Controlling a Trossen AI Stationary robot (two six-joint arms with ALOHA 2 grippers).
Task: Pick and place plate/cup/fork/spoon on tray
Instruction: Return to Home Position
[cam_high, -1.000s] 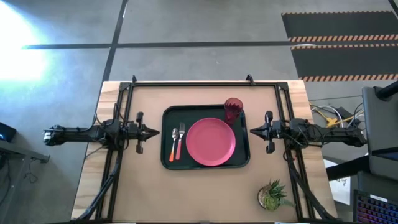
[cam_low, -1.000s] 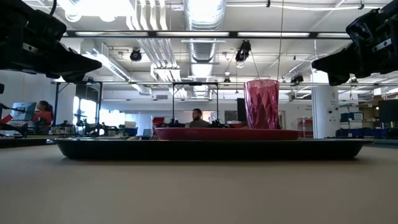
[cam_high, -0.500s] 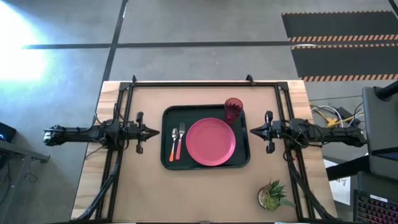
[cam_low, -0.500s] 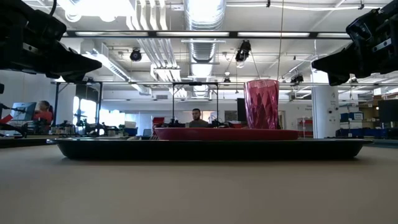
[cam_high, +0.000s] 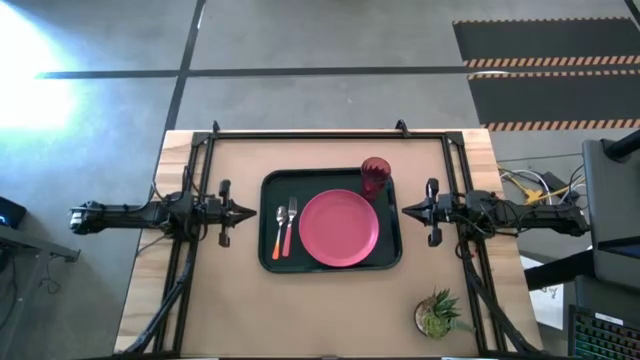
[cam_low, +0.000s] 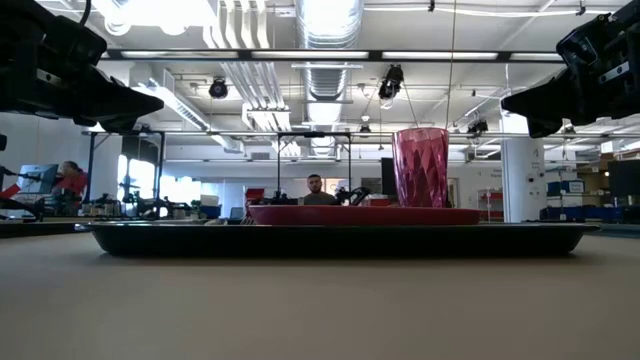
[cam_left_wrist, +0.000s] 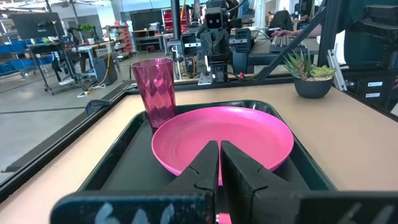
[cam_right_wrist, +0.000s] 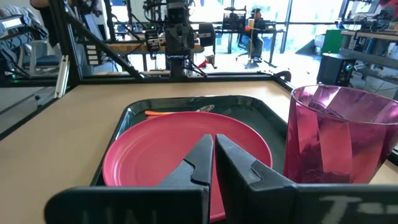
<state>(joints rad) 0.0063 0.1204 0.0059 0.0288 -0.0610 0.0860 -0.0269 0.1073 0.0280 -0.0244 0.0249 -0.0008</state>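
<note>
The dark tray (cam_high: 270, 255) lies at the table's middle. On it rest the pink-red plate (cam_high: 339, 227), the dark-red cup (cam_high: 375, 174) upright at its far right corner, and the orange-handled spoon (cam_high: 277, 234) and pink-handled fork (cam_high: 289, 228) side by side at its left. My left gripper (cam_high: 254, 212) is shut and empty, raised left of the tray. My right gripper (cam_high: 404, 210) is shut and empty, raised right of the tray. The plate (cam_left_wrist: 222, 143) and cup (cam_left_wrist: 154, 90) show in the left wrist view, and again in the right wrist view (cam_right_wrist: 186, 158), (cam_right_wrist: 339, 134).
A small potted green plant (cam_high: 437, 315) stands at the table's near right corner. Black frame rails (cam_high: 320, 133) run along the table's far edge and down both sides. People sit and stand in the room beyond the table.
</note>
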